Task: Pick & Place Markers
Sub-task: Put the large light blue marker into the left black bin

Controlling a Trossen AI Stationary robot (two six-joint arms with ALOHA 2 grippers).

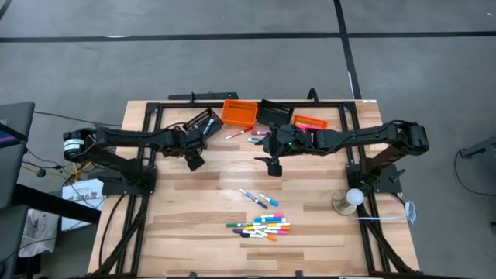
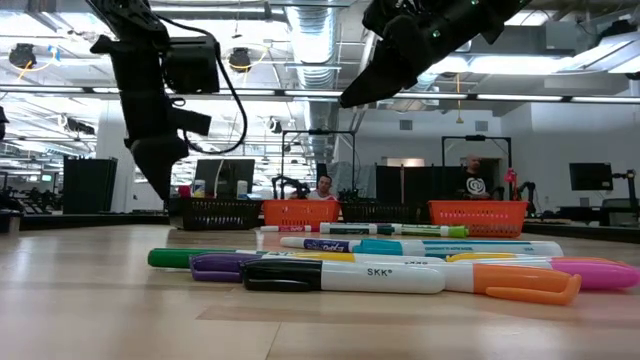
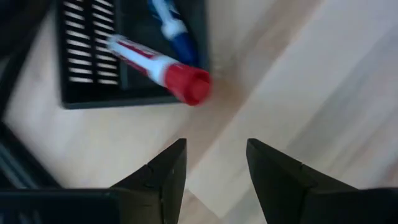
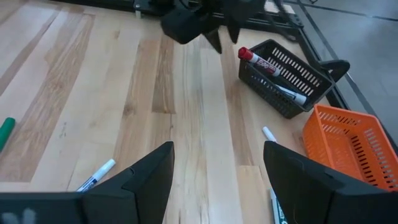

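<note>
Fingers parted and empty, my left pincer [image 1: 194, 160] hangs above the bench [image 1: 194, 232], just short of a black bin [image 1: 201, 122] lying beyond its tips. In my left wrist view a red-capped marker [image 3: 158, 67] pokes out over that bin's edge, with a blue-capped marker [image 3: 174, 28] lying behind it inside. Further right along the back of the bench, away from my left pincer, sit an orange bin [image 1: 239, 113], a second black bin [image 1: 273, 115] and a second orange bin [image 1: 310, 122]. A few loose markers [image 1: 249, 135] lie on the wood between my two pincers, near the bins. My right pincer [image 1: 273, 165] also hovers off the bench with its fingers partly spread and holding nothing. The main pile of markers [image 1: 262, 226] lies at the near side of the bench, well apart from both pincers and roughly below the right one in the high view, with two more markers [image 1: 258, 198] just beyond the pile.
</note>
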